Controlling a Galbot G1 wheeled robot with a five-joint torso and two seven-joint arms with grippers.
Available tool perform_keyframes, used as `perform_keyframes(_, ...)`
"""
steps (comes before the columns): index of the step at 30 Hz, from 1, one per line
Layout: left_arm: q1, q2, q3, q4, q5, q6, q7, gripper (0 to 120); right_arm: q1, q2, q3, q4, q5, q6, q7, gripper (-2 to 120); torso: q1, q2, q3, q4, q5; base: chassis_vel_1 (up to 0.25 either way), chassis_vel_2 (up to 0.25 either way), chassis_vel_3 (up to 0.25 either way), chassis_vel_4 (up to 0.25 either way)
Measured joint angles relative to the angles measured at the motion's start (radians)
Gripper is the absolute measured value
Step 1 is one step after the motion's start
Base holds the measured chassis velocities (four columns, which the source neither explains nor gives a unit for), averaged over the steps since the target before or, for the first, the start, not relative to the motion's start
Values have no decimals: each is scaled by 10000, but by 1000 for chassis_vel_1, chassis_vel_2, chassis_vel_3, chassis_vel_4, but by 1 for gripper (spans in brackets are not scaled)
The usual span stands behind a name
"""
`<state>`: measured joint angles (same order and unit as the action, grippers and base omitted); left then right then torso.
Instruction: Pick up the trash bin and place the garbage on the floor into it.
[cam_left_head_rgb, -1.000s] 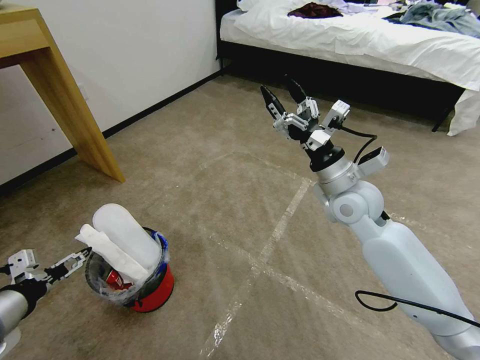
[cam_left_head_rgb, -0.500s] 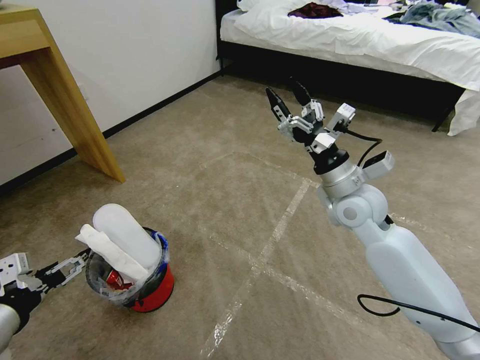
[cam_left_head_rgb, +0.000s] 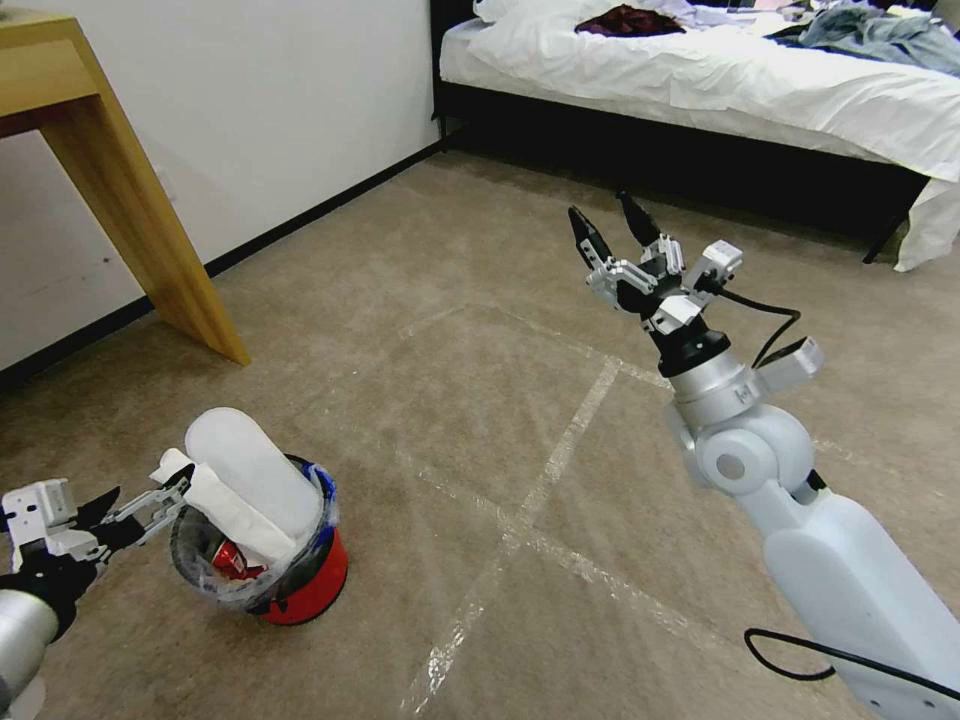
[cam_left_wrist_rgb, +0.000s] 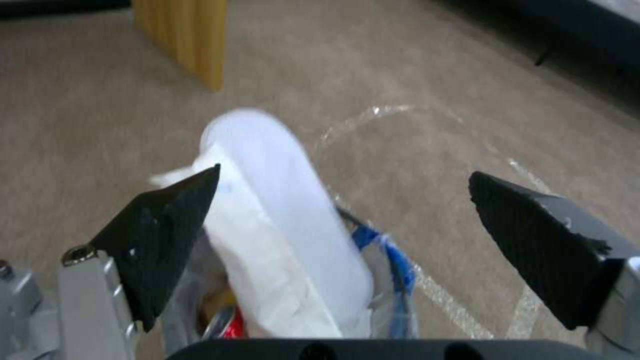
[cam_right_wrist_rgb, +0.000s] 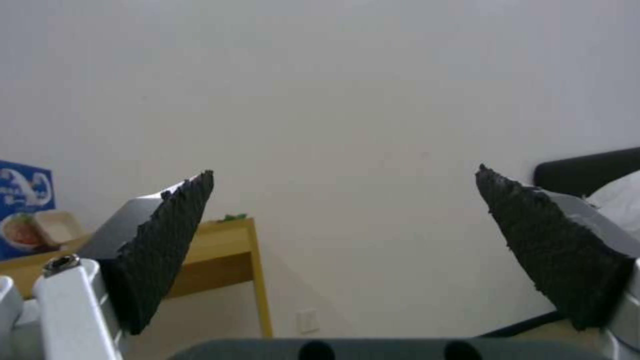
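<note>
Left gripper (cam_left_head_rgb: 140, 505): jaws apart, low at the bin's rim on robot's left side, holds nothing (one tip is near the white tissue, contact I cannot tell).
Right gripper (cam_left_head_rgb: 612, 222): jaws apart, empty, raised high over the floor (cam_left_head_rgb: 480, 400), well apart from the bin.
Trash bin (cam_left_head_rgb: 310, 585): stands upright on the carpet, just beside left gripper, to its right.
Slipper (cam_left_head_rgb: 250, 475): sticks out of bin, long axis tilted, upper end leans up and away from the robot.
Nearer arm: left, by far.
Judgement: to lift the bin, left jaws should go across the rim w/o pushing the slipper.
</note>
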<state>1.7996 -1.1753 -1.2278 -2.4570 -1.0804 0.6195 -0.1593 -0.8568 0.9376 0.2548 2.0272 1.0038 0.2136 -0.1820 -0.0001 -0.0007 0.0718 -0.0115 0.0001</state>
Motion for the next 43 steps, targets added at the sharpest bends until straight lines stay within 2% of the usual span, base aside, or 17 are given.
perform_keyframes(7,-55,-230,86,-327,956,-509,698,100,-238,-46,565,188,-382,-67,819,100,0,0,0,1,-1,0,0,0,0)
perform_keyframes(9,-122,-489,248,-431,1800,-1127,1070,100,-528,66,1324,46,-1088,-137,1166,100,0,0,0,0,0,0,0,0,0)
perform_keyframes(10,-122,-489,248,-431,1800,-1127,1070,100,-528,66,1324,46,-1088,-137,1166,100,0,0,0,0,0,0,0,0,0)
perform_keyframes(12,-223,-761,387,-379,2849,-1908,1541,100,-1023,244,2200,-61,-2104,-108,1513,100,0,0,0,1,1,0,0,0,0)
perform_keyframes(13,-223,-761,387,-379,2849,-1908,1541,100,-1023,244,2200,-61,-2104,-108,1513,100,0,0,0,1,1,0,0,0,0)
perform_keyframes(16,-334,-1036,561,-108,4012,-2587,1884,100,-2060,553,3463,-5,-3756,-118,2137,100,0,0,0,1,0,0,0,0,0)
perform_keyframes(17,-334,-1036,561,-108,4012,-2587,1884,100,-2060,553,3463,-5,-3756,-118,2137,100,0,0,0,1,0,0,0,0,0)
perform_keyframes(19,-560,-1301,730,168,5069,-3043,2094,100,-3088,916,4373,157,-4825,-269,2767,100,0,0,0,-1,-1,0,0,0,0)
perform_keyframes(20,-560,-1301,730,168,5069,-3043,2094,100,-3088,916,4373,157,-4825,-269,2767,100,0,0,0,-1,-1,0,0,0,0)
perform_keyframes(22,-698,-1663,962,405,6234,-3595,2439,100,-4217,1331,5091,462,-5710,-462,3352,100,0,0,0,-3,5,0,0,0,0)
perform_keyframes(23,-698,-1663,962,405,6234,-3595,2439,100,-4217,1331,5091,462,-5710,-462,3352,100,0,0,0,-3,5,0,0,0,0)
perform_keyframes(25,-921,-2130,1559,735,7740,-4368,2728,100,-5296,1896,5646,949,-6497,-612,3731,100,0,0,-1,-2,-3,0,0,0,0)
perform_keyframes(28,-1094,-2426,2067,1071,8730,-4923,2893,100,-5885,2385,5754,1304,-6981,-759,4010,100,0,0,0,-1,1,0,0,0,0)
perform_keyframes(30,-1136,-2502,2262,1191,8922,-5066,2915,100,-6062,2541,5755,1421,-7177,-810,4094,100,0,0,0,0,1,0,0,0,0)
perform_keyframes(32,-1307,-2723,3055,1679,9234,-5371,2918,100,-6447,2949,5358,1609,-7587,-944,4350,100,0,0,0,-3,-2,0,0,0,0)
perform_keyframes(38,-1542,-3030,3748,2279,9531,-5697,2839,100,-6717,3410,4065,1521,-7278,-1195,4570,100,0,0,1,1,-2,0,0,0,0)
perform_keyframes(43,-1572,-3085,3907,2466,9522,-5773,2798,100,-6668,3460,3336,1197,-7197,-1191,4515,100,0,0,1,1,-2,0,0,0,0)
